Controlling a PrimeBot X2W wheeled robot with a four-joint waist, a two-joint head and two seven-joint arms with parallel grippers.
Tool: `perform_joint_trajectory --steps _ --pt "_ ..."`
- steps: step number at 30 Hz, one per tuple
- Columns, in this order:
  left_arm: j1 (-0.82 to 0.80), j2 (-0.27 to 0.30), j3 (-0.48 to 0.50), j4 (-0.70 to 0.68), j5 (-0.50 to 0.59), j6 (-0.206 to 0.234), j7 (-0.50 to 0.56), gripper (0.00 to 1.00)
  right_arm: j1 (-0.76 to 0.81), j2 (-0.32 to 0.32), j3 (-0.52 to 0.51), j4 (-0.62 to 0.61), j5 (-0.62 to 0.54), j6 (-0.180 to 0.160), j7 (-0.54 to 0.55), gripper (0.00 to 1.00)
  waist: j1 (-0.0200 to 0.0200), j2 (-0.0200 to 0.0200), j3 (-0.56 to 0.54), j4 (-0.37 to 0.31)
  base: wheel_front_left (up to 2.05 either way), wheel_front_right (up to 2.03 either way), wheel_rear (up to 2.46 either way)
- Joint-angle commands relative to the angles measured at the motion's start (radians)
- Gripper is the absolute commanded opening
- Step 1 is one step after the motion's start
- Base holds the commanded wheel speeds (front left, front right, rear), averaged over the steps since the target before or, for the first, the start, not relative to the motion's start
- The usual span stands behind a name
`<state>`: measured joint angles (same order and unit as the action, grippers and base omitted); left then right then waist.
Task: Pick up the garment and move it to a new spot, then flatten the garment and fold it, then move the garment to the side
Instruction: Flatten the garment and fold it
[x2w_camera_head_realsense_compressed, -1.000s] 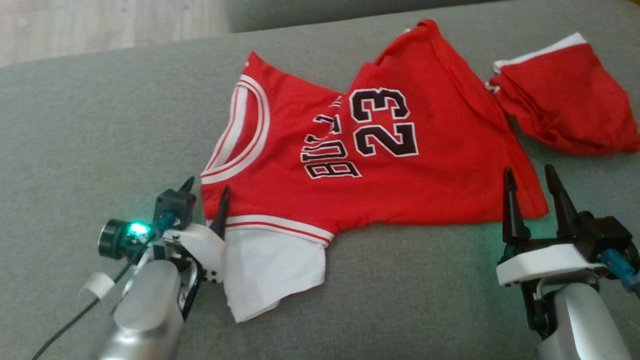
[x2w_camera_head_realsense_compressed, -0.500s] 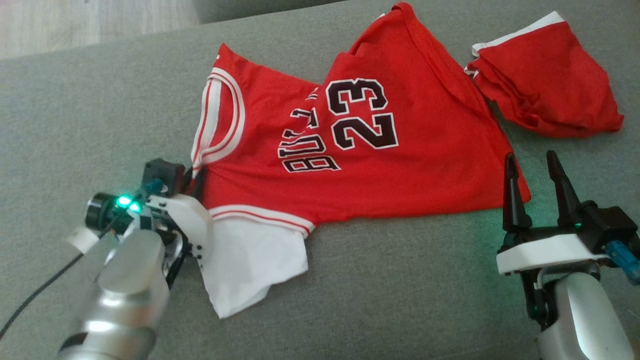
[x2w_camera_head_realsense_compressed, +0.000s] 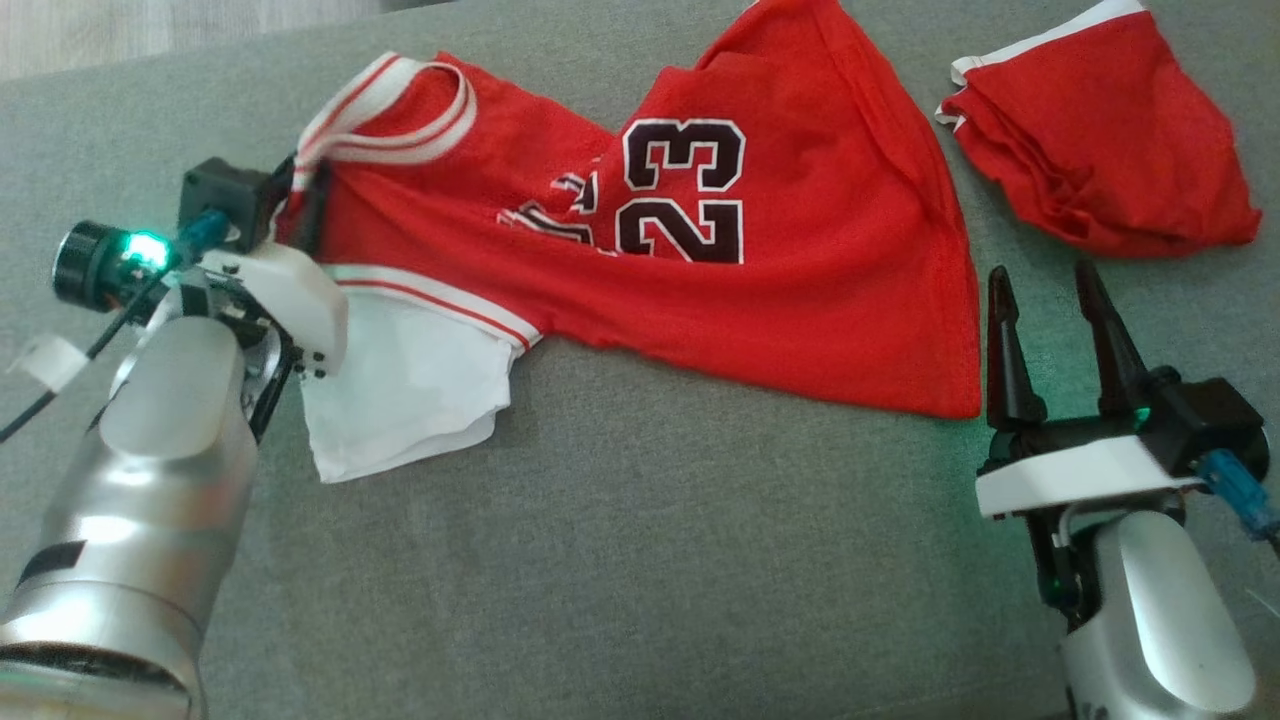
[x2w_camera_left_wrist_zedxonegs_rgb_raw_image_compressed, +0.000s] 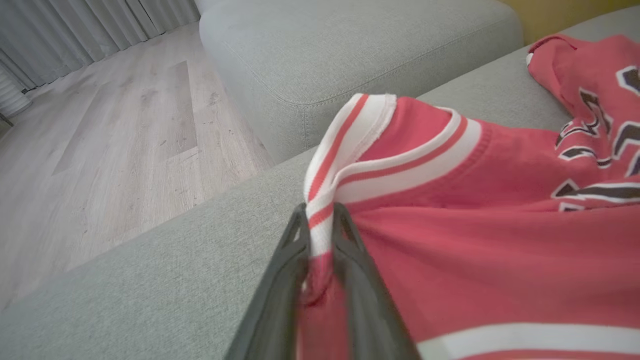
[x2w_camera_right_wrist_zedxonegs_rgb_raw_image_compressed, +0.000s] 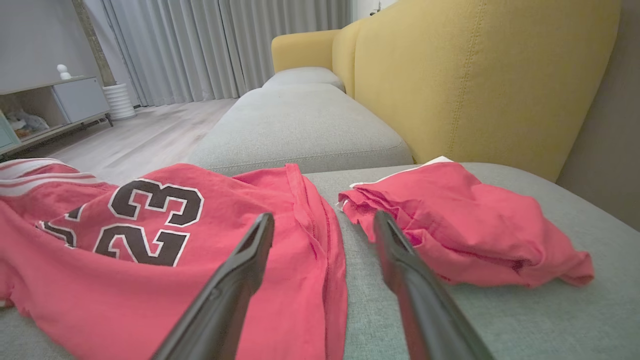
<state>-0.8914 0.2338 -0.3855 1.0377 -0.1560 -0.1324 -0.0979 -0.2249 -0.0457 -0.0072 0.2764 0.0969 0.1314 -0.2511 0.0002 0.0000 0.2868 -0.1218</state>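
The garment (x2w_camera_head_realsense_compressed: 780, 300) is a red jersey with the number 23, spread on the grey sofa seat (x2w_camera_head_realsense_compressed: 650, 560). My left gripper (x2w_camera_head_realsense_compressed: 300, 195) is shut on its red-and-white striped shoulder trim (x2w_camera_left_wrist_zedxonegs_rgb_raw_image_compressed: 345, 165), which bunches up between the two dark fingers (x2w_camera_left_wrist_zedxonegs_rgb_raw_image_compressed: 320, 220) and is raised off the seat. A white piece of fabric (x2w_camera_head_realsense_compressed: 410, 390) lies below that corner, beside my left wrist. My right gripper (x2w_camera_head_realsense_compressed: 1035, 280) stands open next to the jersey's right hem, nothing between its fingers (x2w_camera_right_wrist_zedxonegs_rgb_raw_image_compressed: 322, 220). The jersey (x2w_camera_right_wrist_zedxonegs_rgb_raw_image_compressed: 225, 270) lies just left of its left finger.
Crumpled red shorts (x2w_camera_head_realsense_compressed: 1110, 160) with white trim lie at the back right, close to my right gripper (x2w_camera_right_wrist_zedxonegs_rgb_raw_image_compressed: 465, 230). A yellow sofa back (x2w_camera_right_wrist_zedxonegs_rgb_raw_image_compressed: 475, 75) rises behind them. Beyond the seat's far edge are a second grey cushion (x2w_camera_left_wrist_zedxonegs_rgb_raw_image_compressed: 350, 45) and wooden floor (x2w_camera_left_wrist_zedxonegs_rgb_raw_image_compressed: 100, 150).
My left gripper has shut on the striped trim and drawn it up and to the left, stretching the jersey. The head view has shifted. The right gripper stays open in place.
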Motion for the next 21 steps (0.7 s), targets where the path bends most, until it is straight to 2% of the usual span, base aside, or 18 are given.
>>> perform_joint_trajectory --steps 1,4,7,11,14,21 --pt "-0.031 0.045 0.009 -0.012 -0.009 0.002 -0.005 1.00 -0.027 -0.004 0.026 -0.031 0.007 -0.001 -0.011 1.00 -0.0002 0.0000 -0.001 0.001 0.00 0.00 0.00" --pt "-0.038 0.043 -0.016 0.004 -0.027 0.002 -0.032 1.00 -0.033 -0.004 0.029 -0.028 0.007 -0.001 -0.011 1.00 -0.0002 0.0000 -0.008 0.010 0.00 0.00 0.00" --pt "-0.019 0.031 -0.020 0.002 -0.050 0.005 -0.111 1.00 -0.031 -0.004 0.026 -0.028 -0.001 -0.001 -0.011 1.00 -0.0002 0.0000 -0.030 0.033 0.00 0.00 0.00" --pt "0.042 -0.004 0.011 -0.073 -0.081 0.043 -0.159 1.00 -0.012 -0.004 0.004 -0.029 -0.008 -0.001 -0.011 1.00 -0.0002 0.0000 -0.068 0.071 0.00 0.00 0.00" --pt "0.125 -0.028 0.056 -0.240 -0.101 0.082 -0.163 1.00 0.011 -0.004 -0.014 -0.036 -0.012 -0.001 -0.011 1.00 -0.0002 0.0000 -0.102 0.107 0.00 0.00 0.00" --pt "0.435 -0.080 0.152 -0.630 -0.091 0.165 -0.164 1.00 0.070 -0.004 -0.039 -0.040 -0.012 -0.001 -0.011 1.00 -0.0002 0.0000 -0.175 0.175 0.00 0.00 0.00"
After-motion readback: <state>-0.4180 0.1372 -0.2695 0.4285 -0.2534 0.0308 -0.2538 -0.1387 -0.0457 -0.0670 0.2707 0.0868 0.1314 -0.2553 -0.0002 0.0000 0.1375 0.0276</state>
